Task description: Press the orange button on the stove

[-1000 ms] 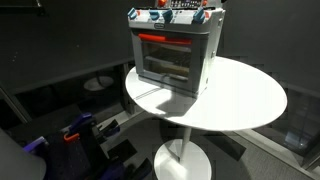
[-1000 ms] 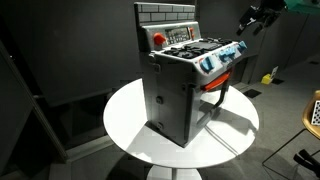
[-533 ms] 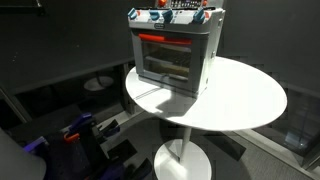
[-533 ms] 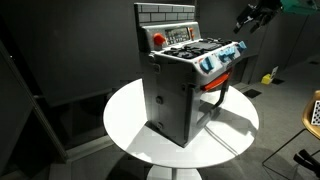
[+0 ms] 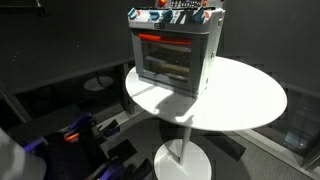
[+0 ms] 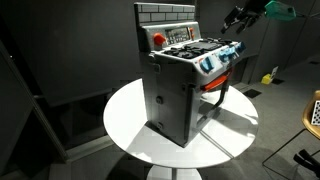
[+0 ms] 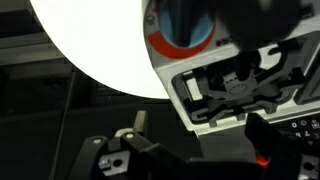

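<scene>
The grey toy stove (image 5: pixel 172 50) stands on a round white table (image 5: pixel 245 100), with a red bar handle on its dark-windowed door. In an exterior view the stove (image 6: pixel 185 85) shows its round orange button (image 6: pixel 158 38) on the upright back panel, left of the burners. My gripper (image 6: pixel 237 17) hangs in the air above and to the right of the stove, clear of it. In the wrist view a blue knob (image 7: pixel 183 30) is at the top, the burner grate (image 7: pixel 235 80) below it. My gripper's fingers (image 7: pixel 200 150) are apart and empty.
Blue and red knobs (image 6: pixel 222 58) line the stove's front edge. The table (image 6: pixel 125 115) has bare white surface around the stove. Dark floor and clutter (image 5: pixel 85 135) lie beside the pedestal. A yellow object (image 6: pixel 271 76) sits on the floor behind.
My gripper has moved left, closer to the space above the stove. The stove and table have not moved.
</scene>
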